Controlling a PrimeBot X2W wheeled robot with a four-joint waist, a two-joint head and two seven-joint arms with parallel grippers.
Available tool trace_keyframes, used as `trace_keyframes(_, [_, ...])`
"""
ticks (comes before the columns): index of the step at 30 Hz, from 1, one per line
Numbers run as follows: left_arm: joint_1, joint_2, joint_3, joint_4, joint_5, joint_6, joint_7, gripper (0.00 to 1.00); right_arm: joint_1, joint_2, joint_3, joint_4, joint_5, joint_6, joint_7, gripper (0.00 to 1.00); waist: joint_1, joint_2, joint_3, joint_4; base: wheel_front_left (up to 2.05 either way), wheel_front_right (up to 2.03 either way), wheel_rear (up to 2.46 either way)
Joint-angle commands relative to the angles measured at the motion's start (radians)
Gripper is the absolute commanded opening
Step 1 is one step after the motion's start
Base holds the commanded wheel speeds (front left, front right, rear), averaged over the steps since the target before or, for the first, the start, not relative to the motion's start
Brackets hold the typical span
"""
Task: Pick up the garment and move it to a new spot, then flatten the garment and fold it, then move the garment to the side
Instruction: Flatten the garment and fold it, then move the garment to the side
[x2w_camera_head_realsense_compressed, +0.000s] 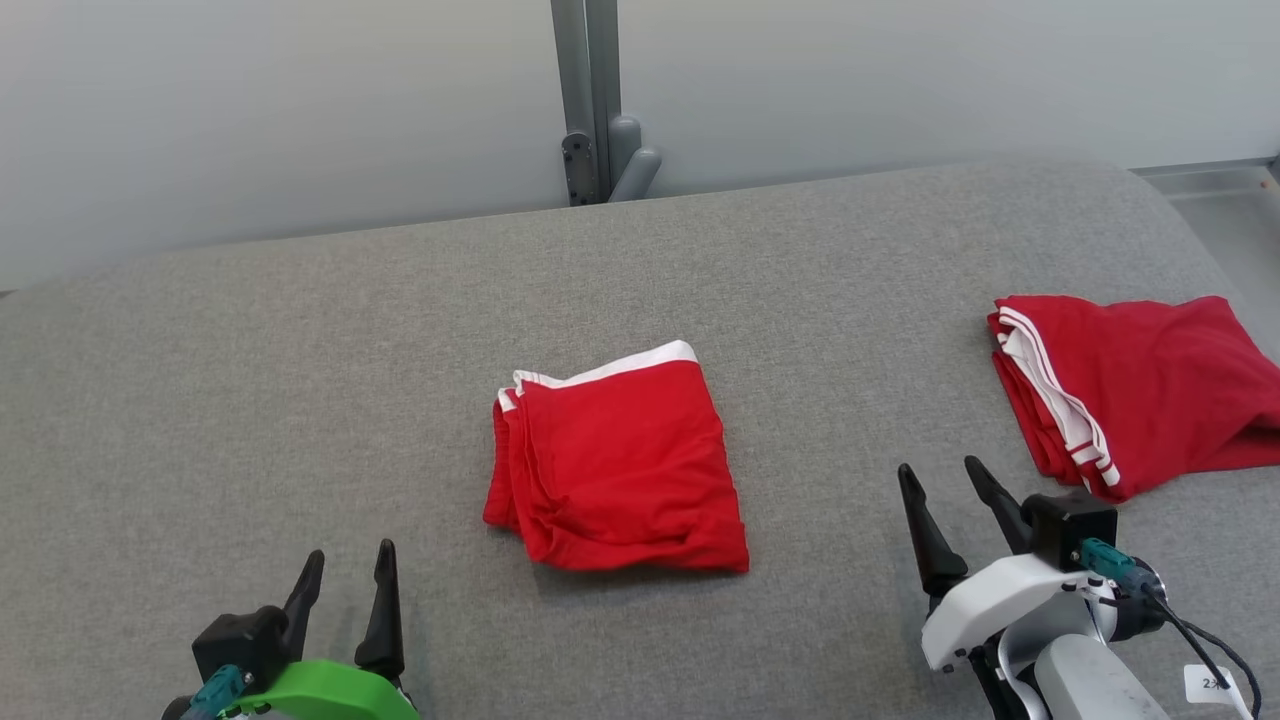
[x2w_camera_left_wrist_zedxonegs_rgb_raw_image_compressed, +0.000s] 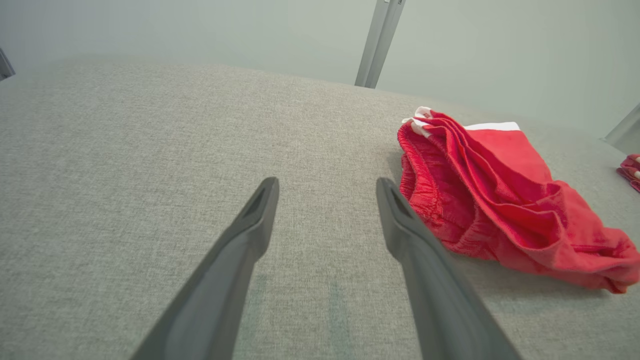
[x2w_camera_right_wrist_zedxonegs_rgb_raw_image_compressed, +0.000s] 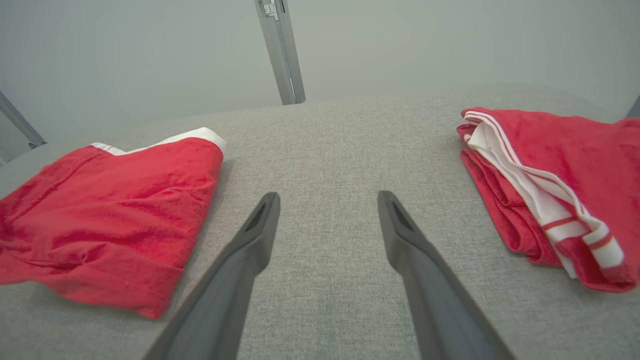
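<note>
While left jaws and right jaws both stand wide and empty near front of grey desk (x2w_camera_head_realsense_compressed: 300, 350), folded red garment (x2w_camera_head_realsense_compressed: 618, 465) lies at centre; second red garment (x2w_camera_head_realsense_compressed: 1130, 390) rests far right. We judge fold done; next move needs grip on centre piece's edge, then shift aside.

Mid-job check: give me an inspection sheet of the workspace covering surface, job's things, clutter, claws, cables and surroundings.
Surface: grey woven fabric tabletop, flat.
Job's things: folded red cloth garment with white trim, lying at the centre, apart from both claws.
Clutter: second red cloth garment with white stripes, folded, near the table's right edge.
Claws: left claw open, holding nothing; right claw open, holding nothing; both over bare fabric.
Cables: thin black cable at the right wrist, clear of both garments.
Surroundings: grey metal post behind the table; plain pale wall.
</note>
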Motion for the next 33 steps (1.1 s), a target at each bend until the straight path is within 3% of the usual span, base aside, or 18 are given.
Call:
trace_keyframes(1, [0.015, -0.002, 0.009, -0.008, 0.009, 0.003, 0.000, 1.00, 0.014, 0.005, -0.006, -0.012, -0.013, 0.000, -0.002, 1.00, 0.0000, 0.0083, -0.005, -0.003, 0.00, 0.00, 0.00])
trace_keyframes(9, [0.054, -0.010, 0.065, -0.059, 0.072, 0.003, 0.000, 1.00, 0.058, 0.035, -0.049, -0.107, -0.049, 0.000, -0.002, 1.00, 0.0000, 0.0083, -0.041, 0.002, 0.00, 0.00, 0.00])
trace_keyframes(22, [0.097, -0.014, 0.061, -0.110, 0.081, 0.003, 0.000, 1.00, 0.078, 0.047, -0.042, -0.106, -0.037, 0.000, -0.002, 1.00, 0.0000, 0.0083, -0.042, 0.025, 0.00, 0.00, 0.00])
trace_keyframes(26, [0.078, -0.014, 0.028, -0.113, 0.076, 0.003, 0.000, 1.00, 0.065, 0.048, -0.032, -0.086, -0.019, 0.000, -0.002, 1.00, 0.0000, 0.0083, -0.020, 0.062, 0.00, 0.00, 0.00])
trace_keyframes(33, [0.054, -0.013, -0.053, -0.106, 0.055, 0.003, 0.000, 1.00, 0.001, 0.049, 0.008, 0.025, 0.108, 0.000, -0.002, 1.00, 0.0000, 0.0083, 0.017, 0.193, 0.00, 0.00, 0.00])
